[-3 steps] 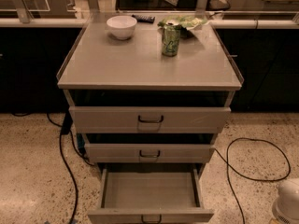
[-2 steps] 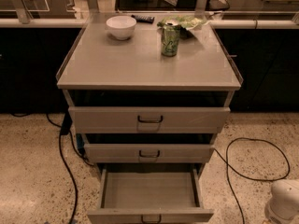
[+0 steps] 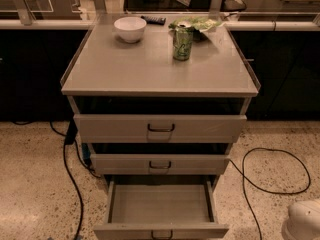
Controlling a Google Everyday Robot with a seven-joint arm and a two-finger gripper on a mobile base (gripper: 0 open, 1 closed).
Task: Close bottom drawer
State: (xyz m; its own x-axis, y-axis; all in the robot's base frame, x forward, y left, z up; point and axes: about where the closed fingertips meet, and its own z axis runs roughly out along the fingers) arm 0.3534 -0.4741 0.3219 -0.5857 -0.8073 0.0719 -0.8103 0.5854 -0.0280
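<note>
The bottom drawer [image 3: 160, 210] of the grey-beige cabinet [image 3: 150, 69] stands pulled far out, and its inside is empty. Its front panel with a small dark loop handle [image 3: 161, 234] lies at the lower edge of the camera view. The two drawers above it stand slightly out, each with a dark handle. My gripper [image 3: 303, 222] shows only as a white rounded part at the bottom right corner. It is to the right of the open drawer and apart from it.
On the cabinet top stand a white bowl [image 3: 130, 29], a green can [image 3: 183, 43] and a green bag [image 3: 197, 24]. A black cable [image 3: 265, 181] loops on the speckled floor to the right. Another cable [image 3: 70, 179] runs down the left side.
The white gripper part at the bottom right has shifted a little to the left and down. The drawers have not moved.
</note>
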